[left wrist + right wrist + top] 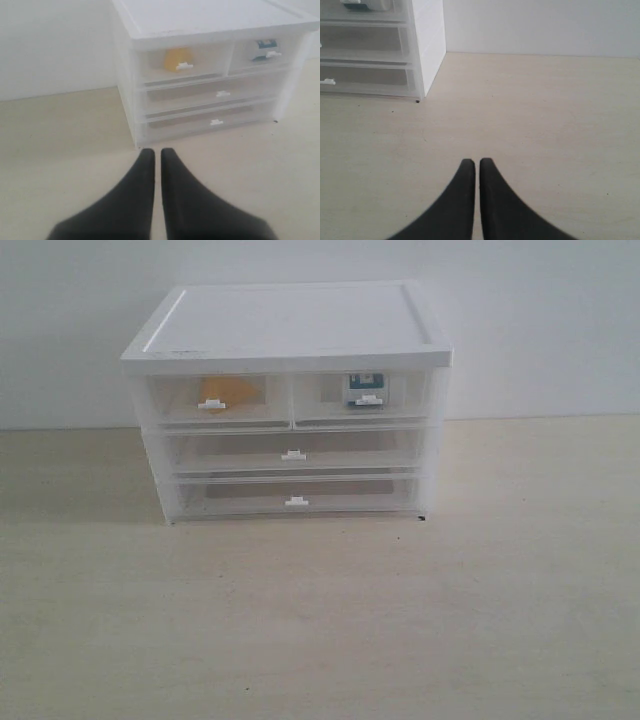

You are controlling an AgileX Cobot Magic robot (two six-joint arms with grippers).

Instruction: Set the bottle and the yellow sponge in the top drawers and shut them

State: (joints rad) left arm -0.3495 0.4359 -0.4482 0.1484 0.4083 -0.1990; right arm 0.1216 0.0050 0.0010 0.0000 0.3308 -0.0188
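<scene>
A white drawer cabinet (290,330) stands at the back of the table. Its two top drawers are pushed in. Behind the translucent front of the top left drawer (218,400) shows the yellow sponge (222,391) (175,58). The bottle (365,388) (264,48), white with a dark teal label, shows inside the top right drawer (362,398). Neither arm appears in the exterior view. My left gripper (157,151) is shut and empty, hanging over the table in front of the cabinet's left corner. My right gripper (477,161) is shut and empty, over bare table to the right of the cabinet (427,40).
Two full-width drawers (293,454) (296,500) below the top pair are also pushed in. The pale wooden table (320,620) stretches in front of and beside the cabinet. A white wall (540,320) rises behind it.
</scene>
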